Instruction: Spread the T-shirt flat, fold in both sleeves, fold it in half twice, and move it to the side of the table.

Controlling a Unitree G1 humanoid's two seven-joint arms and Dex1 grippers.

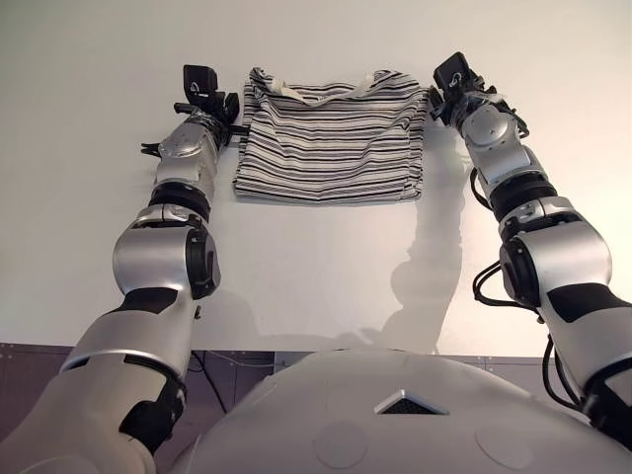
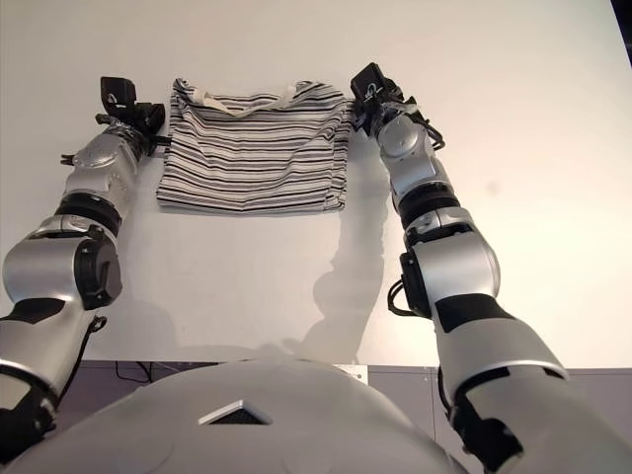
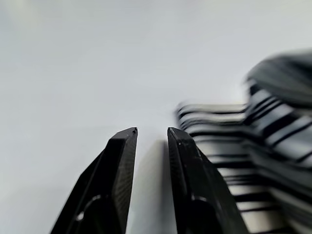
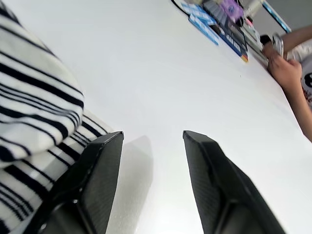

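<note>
The striped T-shirt [image 1: 331, 138] lies folded into a rough rectangle on the far middle of the white table [image 1: 316, 267], collar at its far edge. My left gripper [image 1: 235, 126] sits at the shirt's left edge. Its fingers stand a narrow gap apart in the left wrist view, left gripper [image 3: 152, 130], with bare table between them and the T-shirt [image 3: 243, 161] just beside. My right gripper [image 1: 433, 101] is at the shirt's far right corner. It is partly open in the right wrist view, right gripper [image 4: 153, 132], holding nothing, one finger right beside the T-shirt [image 4: 34, 112].
Bare white tabletop extends left, right and in front of the shirt down to the near edge [image 1: 296, 348]. Colourful small items [image 4: 219, 19] lie at the table's far edge, where a person's hand [image 4: 285, 68] rests away from the shirt.
</note>
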